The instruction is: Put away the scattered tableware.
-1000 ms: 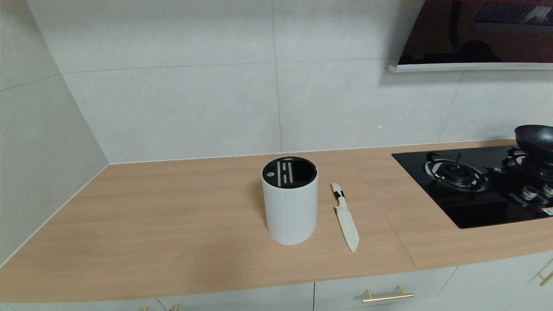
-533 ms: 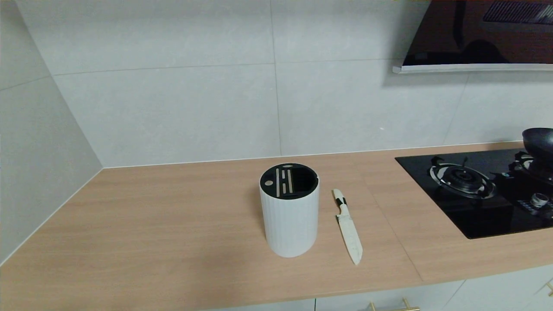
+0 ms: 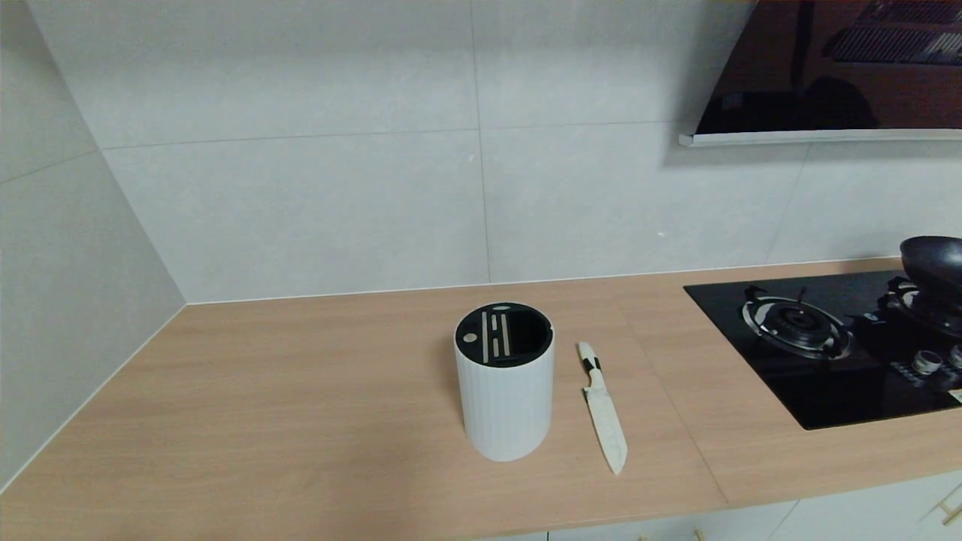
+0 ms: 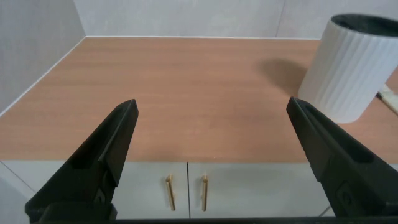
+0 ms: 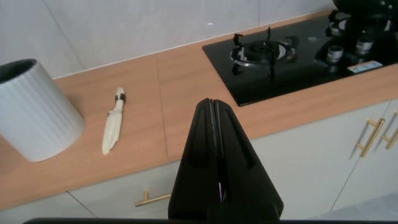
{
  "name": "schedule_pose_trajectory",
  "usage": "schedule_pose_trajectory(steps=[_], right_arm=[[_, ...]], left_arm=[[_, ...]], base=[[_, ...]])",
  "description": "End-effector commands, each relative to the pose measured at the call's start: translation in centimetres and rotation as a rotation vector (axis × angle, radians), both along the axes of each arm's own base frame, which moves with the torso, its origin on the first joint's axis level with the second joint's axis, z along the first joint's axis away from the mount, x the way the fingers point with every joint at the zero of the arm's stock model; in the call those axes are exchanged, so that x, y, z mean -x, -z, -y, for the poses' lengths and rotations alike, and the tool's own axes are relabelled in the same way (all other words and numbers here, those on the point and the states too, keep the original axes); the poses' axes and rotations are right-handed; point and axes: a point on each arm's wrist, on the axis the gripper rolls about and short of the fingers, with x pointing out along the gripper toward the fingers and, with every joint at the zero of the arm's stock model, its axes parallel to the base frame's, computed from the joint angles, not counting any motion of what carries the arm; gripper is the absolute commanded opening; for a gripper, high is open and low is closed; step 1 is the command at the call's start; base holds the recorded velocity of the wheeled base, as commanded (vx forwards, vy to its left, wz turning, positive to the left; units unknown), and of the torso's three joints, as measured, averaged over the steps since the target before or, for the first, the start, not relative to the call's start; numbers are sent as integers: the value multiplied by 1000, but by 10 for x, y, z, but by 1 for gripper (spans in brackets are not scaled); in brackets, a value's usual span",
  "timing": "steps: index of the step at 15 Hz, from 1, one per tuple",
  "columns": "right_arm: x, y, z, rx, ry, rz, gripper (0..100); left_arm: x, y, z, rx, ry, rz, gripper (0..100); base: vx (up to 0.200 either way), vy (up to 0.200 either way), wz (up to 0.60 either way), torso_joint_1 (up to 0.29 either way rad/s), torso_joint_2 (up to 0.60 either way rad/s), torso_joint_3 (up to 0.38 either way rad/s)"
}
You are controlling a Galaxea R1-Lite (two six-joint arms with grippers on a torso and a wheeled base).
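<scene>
**Left claw (image 4: pixel 211 106) apart, right claw (image 5: pixel 211 104) together**

The left claw hangs off the front edge of the bench (image 3: pixel 301 391), empty. The white knife holder (image 3: pixel 503 398) stands upright mid-bench. The knife (image 3: pixel 601 406) lies flat just right of it, not touching, tip toward the front edge. The right claw, empty, sits off the front edge, between knife and hob (image 3: pixel 827 353).
</scene>
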Motion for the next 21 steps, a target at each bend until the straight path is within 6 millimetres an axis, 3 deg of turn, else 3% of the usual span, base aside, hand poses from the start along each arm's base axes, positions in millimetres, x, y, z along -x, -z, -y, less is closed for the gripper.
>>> schedule_pose_trajectory(steps=[1,4,21], right_arm=[[0,0,0,2,-1,-2,0],[0,0,0,-1,8,0,0],[0,0,0,4,-14,0,0]], left_arm=[[0,0,0,1,-1,0,100],[0,0,0,-1,-1,0,100],[0,0,0,-11,1,-1,100]], base=[[0,0,0,41,-66,-36],[0,0,600,10,-19,-12],[0,0,0,-41,88,48]])
